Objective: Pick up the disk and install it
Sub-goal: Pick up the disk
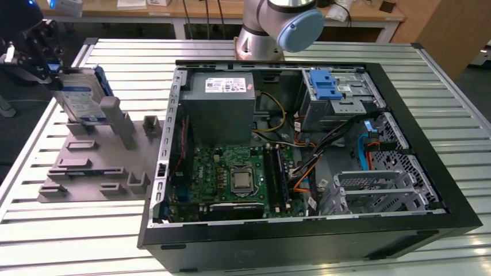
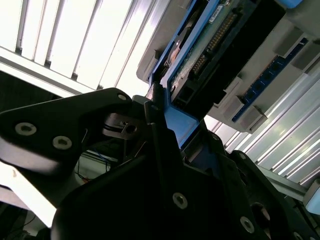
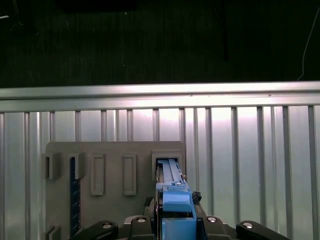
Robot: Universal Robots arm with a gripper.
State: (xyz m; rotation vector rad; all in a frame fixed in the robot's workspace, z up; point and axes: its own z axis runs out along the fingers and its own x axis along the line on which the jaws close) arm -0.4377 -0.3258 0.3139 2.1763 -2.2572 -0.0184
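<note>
A: One slatted metal table [image 1: 429,75], open computer case [image 1: 307,236] mid-table, wooden tables [image 1: 199,14] far behind. Where's the disk [image 1: 80,95]?
B: Exterior view's left, on edge at the grey holder [image 1: 92,167], tool [image 1: 50,72] clamped on its blue frame.

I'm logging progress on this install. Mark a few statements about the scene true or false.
1. The disk stands on edge in the grey holder. True.
2. The disk sits inside the computer case. False: it is outside the case, towards the exterior view's left.
3. The hand grips the disk at its upper edge. True.
4. The computer case is closed. False: it lies open, with the motherboard showing.
</note>
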